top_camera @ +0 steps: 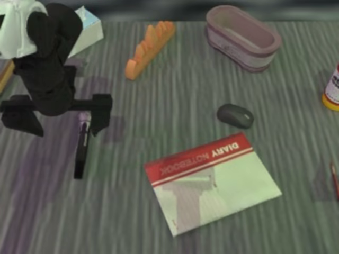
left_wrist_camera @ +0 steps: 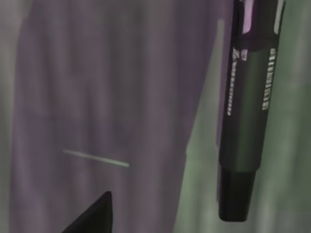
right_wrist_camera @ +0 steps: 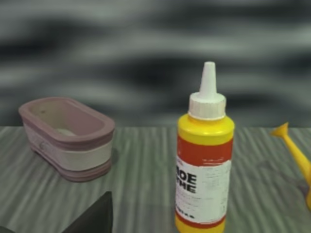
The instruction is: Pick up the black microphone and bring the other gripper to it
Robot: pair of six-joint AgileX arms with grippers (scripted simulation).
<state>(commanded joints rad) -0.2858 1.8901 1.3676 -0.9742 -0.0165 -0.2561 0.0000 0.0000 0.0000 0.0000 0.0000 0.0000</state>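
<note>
Microphone left; mouse behind notebook, seemingly apart.

Top view looks down; wrist views sit low (sharing table).

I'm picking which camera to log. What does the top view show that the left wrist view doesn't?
Only the top view shows the left pincer open over the microphone's head, plus the notebook, mouse, tub and bottle. Only the left wrist view shows the pale lettering along the microphone handle. Both show the microphone lying on the table.
</note>
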